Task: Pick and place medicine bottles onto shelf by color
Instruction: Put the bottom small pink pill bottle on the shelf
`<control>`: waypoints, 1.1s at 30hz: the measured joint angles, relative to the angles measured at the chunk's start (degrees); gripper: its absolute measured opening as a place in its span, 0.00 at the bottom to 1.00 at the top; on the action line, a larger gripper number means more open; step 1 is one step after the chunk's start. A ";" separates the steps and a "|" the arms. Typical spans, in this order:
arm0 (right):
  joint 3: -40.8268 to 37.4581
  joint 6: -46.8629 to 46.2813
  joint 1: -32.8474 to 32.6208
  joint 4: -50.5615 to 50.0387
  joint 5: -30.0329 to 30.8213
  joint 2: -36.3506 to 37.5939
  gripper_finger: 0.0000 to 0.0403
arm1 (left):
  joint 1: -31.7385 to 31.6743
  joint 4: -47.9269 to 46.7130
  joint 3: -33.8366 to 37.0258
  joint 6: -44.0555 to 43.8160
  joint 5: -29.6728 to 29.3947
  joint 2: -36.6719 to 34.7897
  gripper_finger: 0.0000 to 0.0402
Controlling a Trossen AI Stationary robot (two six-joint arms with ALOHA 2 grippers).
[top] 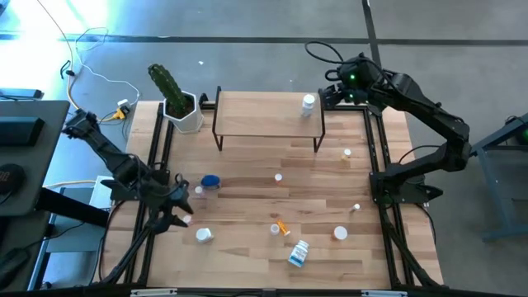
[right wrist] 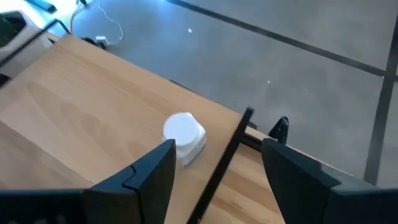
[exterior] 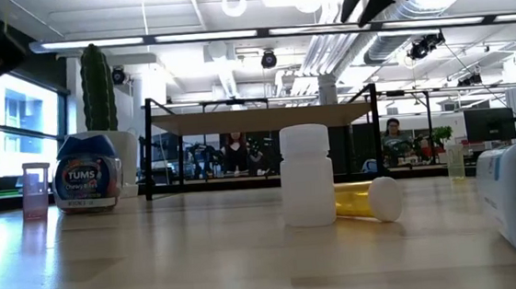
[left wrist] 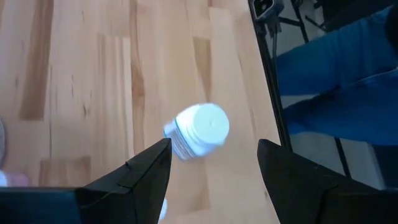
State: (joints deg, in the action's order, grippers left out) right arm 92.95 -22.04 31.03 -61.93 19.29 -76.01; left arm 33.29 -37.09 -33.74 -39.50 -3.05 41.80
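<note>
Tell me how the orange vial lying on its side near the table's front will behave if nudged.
The orange vial lies on its side on the smooth wooden table, so it would probably roll. It looks like small, thin plastic, likely light and stiff. Its white cap may make it roll in a curve.

Seen from above, a wooden worktop (top: 247, 165) holds a low shelf (top: 264, 111) with one white bottle (top: 308, 103) on its right end. Small bottles (top: 299, 253) lie scattered across the worktop, beside a potted cactus (top: 175, 99).
</note>
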 joint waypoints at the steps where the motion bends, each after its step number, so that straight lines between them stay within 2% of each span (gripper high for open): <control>1: 0.00 0.00 0.00 -0.43 0.00 0.00 0.57 | 0.55 -0.39 0.00 -1.26 0.00 -0.01 0.57; 12: 0.00 0.19 0.00 -0.81 0.00 -0.02 0.57 | 6.07 -5.74 0.00 -14.65 -1.88 0.00 0.57; 20: 0.00 0.68 0.00 -0.83 0.00 -0.02 0.57 | 7.29 -7.07 0.00 -14.95 -5.17 2.17 0.57; 27: 0.00 1.26 0.00 -1.10 0.00 -0.04 0.57 | 7.34 -7.27 0.00 -14.63 -5.26 9.03 0.57; 33: 0.00 1.55 0.02 -1.20 -0.02 -0.07 0.57 | 7.31 -7.88 0.00 -15.83 -7.55 14.03 0.57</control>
State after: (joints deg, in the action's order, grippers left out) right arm 92.95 -20.49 31.04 -63.13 19.27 -76.07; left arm 40.60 -44.97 -33.74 -55.33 -10.60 55.84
